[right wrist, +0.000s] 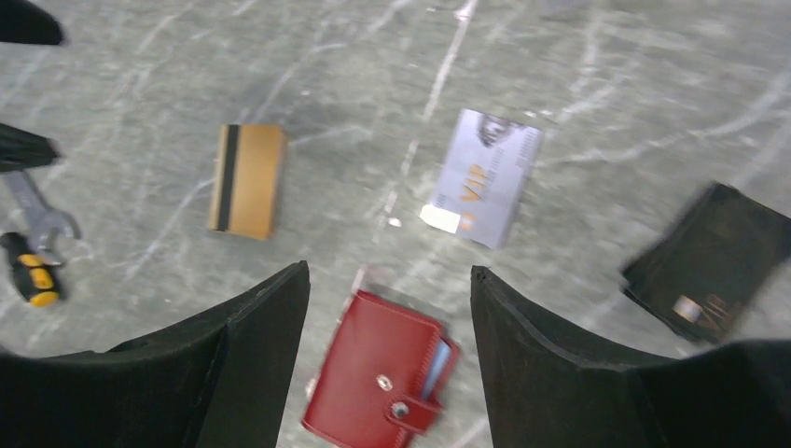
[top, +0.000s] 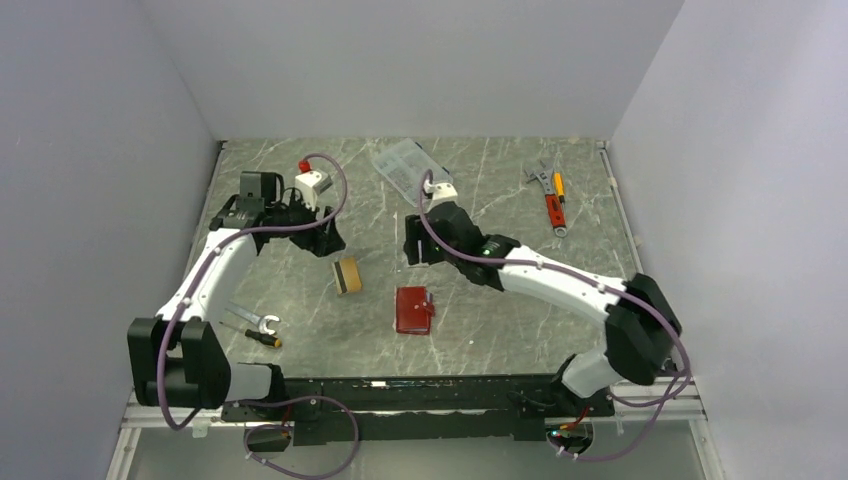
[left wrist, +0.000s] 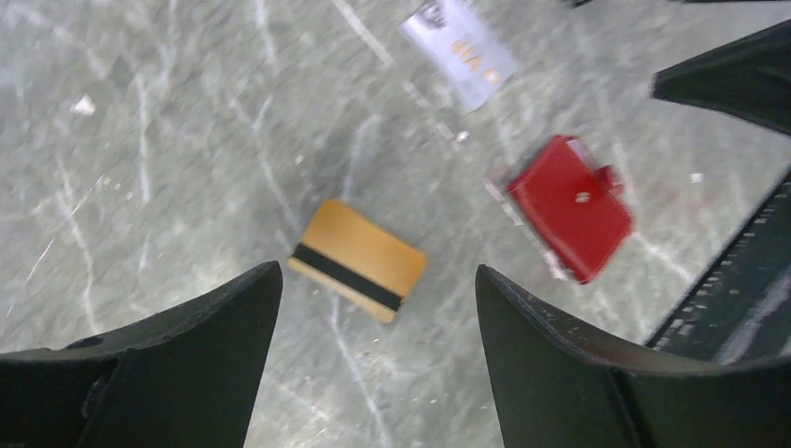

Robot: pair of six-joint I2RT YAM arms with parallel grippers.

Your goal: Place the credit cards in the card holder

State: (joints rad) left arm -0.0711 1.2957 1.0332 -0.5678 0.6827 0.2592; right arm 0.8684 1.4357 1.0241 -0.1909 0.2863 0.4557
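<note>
Left wrist view: left gripper (left wrist: 375, 275) hangs fingers spread, empty, over the black-striped orange-gold card (left wrist: 357, 272). The right gripper (right wrist: 387, 273) is likewise spread and empty above the folded red card holder (right wrist: 378, 378), which lies near centre, right of that card. A silver-grey card (right wrist: 487, 177) lies farther back, slightly right.

Grey marbled table (top: 330, 330), plain pale walls (top: 100, 150) on three sides, even light
</note>
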